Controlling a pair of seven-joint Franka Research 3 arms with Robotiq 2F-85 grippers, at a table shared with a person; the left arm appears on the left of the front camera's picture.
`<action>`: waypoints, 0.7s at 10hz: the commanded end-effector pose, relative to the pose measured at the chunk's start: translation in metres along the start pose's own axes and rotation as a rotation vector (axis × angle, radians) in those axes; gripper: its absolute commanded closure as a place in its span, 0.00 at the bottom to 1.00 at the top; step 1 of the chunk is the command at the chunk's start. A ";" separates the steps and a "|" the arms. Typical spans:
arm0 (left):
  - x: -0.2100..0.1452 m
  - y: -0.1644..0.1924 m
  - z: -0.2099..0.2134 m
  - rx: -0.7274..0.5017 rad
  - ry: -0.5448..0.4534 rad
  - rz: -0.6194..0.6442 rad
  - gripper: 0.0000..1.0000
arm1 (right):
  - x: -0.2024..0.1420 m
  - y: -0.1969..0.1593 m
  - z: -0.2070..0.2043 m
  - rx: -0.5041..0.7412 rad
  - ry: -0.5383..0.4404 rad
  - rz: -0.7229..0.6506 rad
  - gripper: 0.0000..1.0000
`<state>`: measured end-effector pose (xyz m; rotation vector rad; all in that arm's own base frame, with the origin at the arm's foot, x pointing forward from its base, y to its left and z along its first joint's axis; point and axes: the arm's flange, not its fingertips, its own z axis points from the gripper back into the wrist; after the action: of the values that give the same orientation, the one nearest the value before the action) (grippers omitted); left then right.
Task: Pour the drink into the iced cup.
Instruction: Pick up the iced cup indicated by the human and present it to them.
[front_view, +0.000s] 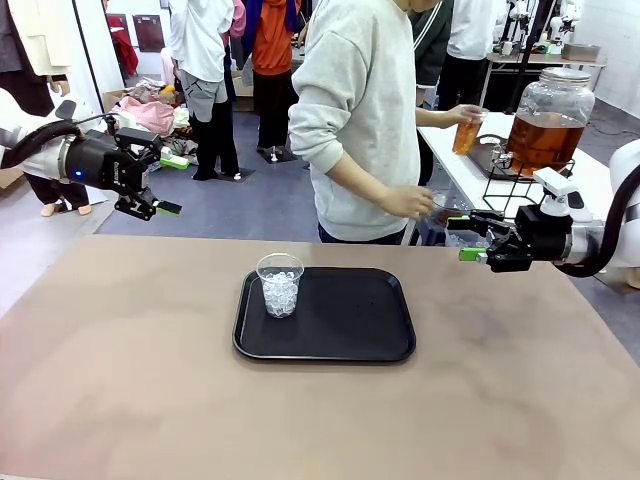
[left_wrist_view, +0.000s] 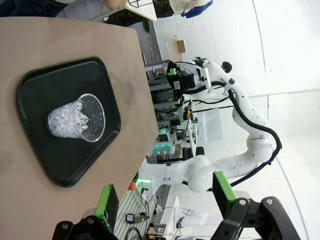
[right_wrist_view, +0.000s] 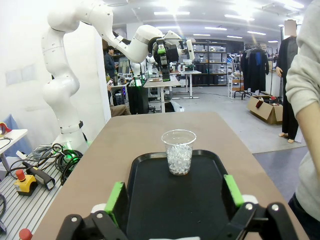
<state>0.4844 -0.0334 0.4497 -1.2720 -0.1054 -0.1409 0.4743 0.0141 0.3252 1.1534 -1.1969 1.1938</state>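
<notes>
A brown table (front_view: 120, 390) is shared with a person in a busy workshop, and a black tray (front_view: 350, 320) is set at its middle. The iced cup (front_view: 280, 285) stands upright on the left part of that tray, about half filled with ice. The drink (front_view: 545, 140) is seen as amber liquid in a glass dispenser jar (front_view: 553, 95) on a white side table (front_view: 460, 170) beyond the far right corner. A small cup (front_view: 466, 135) of the same amber liquid is held in the person's hand (front_view: 462, 115) beside the jar.

The left gripper (front_view: 160, 185) is held above the table's left edge, jaws spread, with nothing between them. The right gripper (front_view: 465, 238) is held at the far right edge, likewise spread and empty.

The jar is judged heavy, brittle and smooth, so it is better left on its stand. The small cup is judged light, thin-walled and easily squeezed, with liquid that slops when tilted. It is best taken around the middle of its wall, below the rim, with gentle pressure. The iced cup is likely to tip easily if it is knocked.
</notes>
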 end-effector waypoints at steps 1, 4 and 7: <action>0.000 -0.002 0.000 0.002 -0.005 0.006 0.00 | 0.003 -0.002 -0.001 0.003 0.001 -0.001 0.00; 0.000 -0.002 0.000 0.002 -0.005 0.006 0.00 | 0.003 -0.002 -0.001 0.003 0.001 -0.001 0.00; 0.000 -0.002 0.000 0.002 -0.005 0.006 0.00 | 0.003 -0.002 -0.001 0.003 0.001 -0.001 0.00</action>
<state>0.4844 -0.0334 0.4497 -1.2720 -0.1054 -0.1409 0.4743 0.0141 0.3252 1.1534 -1.1969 1.1938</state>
